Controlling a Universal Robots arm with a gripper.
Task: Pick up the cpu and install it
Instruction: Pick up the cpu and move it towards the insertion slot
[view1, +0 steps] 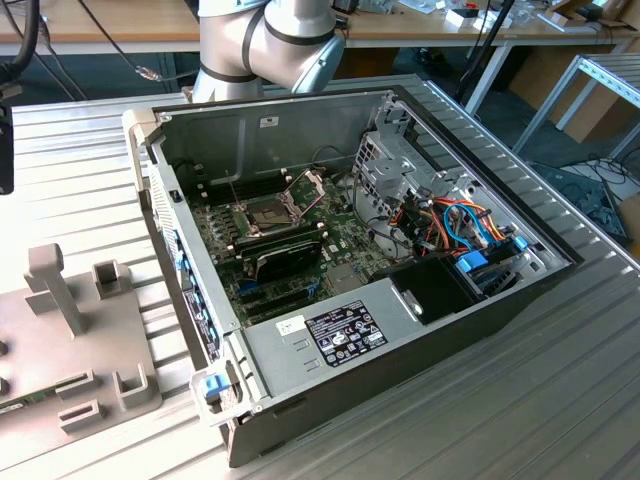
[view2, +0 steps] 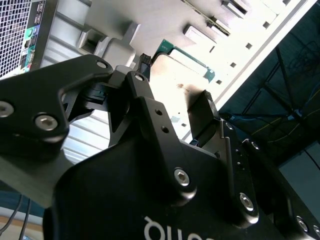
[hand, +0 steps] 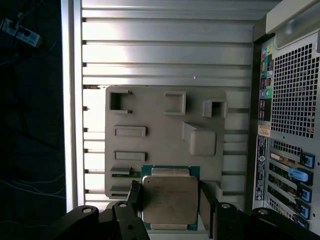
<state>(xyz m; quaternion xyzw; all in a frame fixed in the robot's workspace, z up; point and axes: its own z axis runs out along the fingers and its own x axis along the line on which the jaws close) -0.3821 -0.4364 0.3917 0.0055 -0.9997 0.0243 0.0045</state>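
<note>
cpu: The cpu (hand: 170, 200) is held in the air above the grey holder plate (hand: 160, 125), with its dull silver top up and a thin green border around it. Both wrist views show it.
tool: The tool (hand: 170, 189) is over the holder plate. Its two black fingers (hand: 136, 197) are spread, one along each of two opposite sides of the cpu, so the cpu is between them. They touch its edges. The tool grips the cpu.
holder plate: It is a flat grey plate with raised blocks, slots and small pockets, all the same grey colour. In the exterior view the plate (view1: 110, 340) is at the lower left.
table: The holder plate rests on the ribbed metal table (hand: 165, 55).
computer case: The open computer case (view1: 250, 110) stands on the table just beside the holder plate, on the exterior view's right of it. The back panel (hand: 295, 75), with ports and a perforated grille, faces the plate.
motherboard: The green motherboard (view1: 340, 245) lies inside the case, apart from the plate.
socket: The dark square socket (view1: 268, 212) is on the motherboard, well apart from the plate, and its metal frame is lifted.
arm: The grey arm (view1: 270, 40) stands behind the case, on the far side from the plate.
</note>
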